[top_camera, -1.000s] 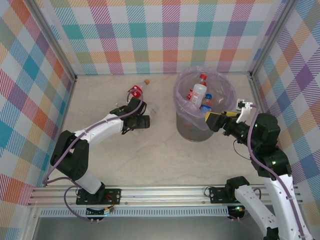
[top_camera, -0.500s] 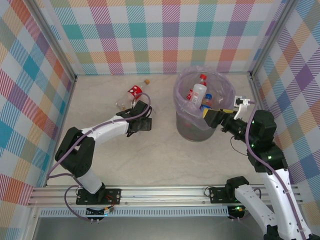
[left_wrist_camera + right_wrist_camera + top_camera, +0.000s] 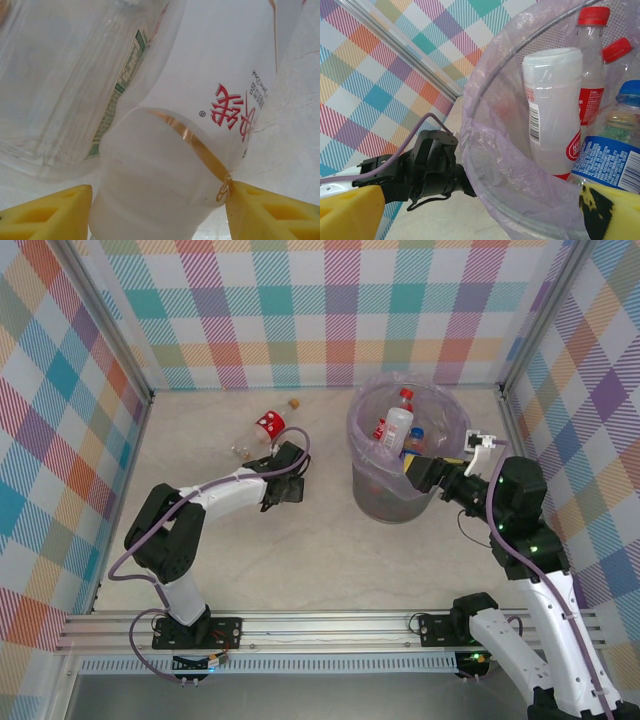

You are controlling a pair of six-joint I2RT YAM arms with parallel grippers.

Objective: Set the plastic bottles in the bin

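Bottle (image 3: 200, 75), milky white with red characters on its side, lies on the surface (image 3: 300, 125) just beside a clear ribbed bottle (image 3: 60, 75), the two touching or nearly so. The left claw (image 3: 160, 210) straddles the white one near its rounded end, with a yellow fingertip (image 3: 45, 212) on each flank. The pads sit right at the plastic, but I cannot tell whether they are pressing it. Straddling that end looks chosen to keep the fingers off the clear neighbour, which crowds one side.

From above, a red-labelled bottle (image 3: 268, 423) lies just beyond the left arm's wrist, and a small orange cap (image 3: 294, 401) sits further back by the wall. The bin (image 3: 385, 502) stands well apart to the right, its lavender liner folded over the rim. It holds several bottles, upright or leaning: a white one (image 3: 552, 110), a red-capped one (image 3: 590, 75) behind it and a blue-capped one (image 3: 615, 150). The right claw (image 3: 480, 212) hangs spread wide and empty at the bin's near rim, probably parked clear of the drop. What seems left for this bottle is to clamp, lift and carry it across to the bin.
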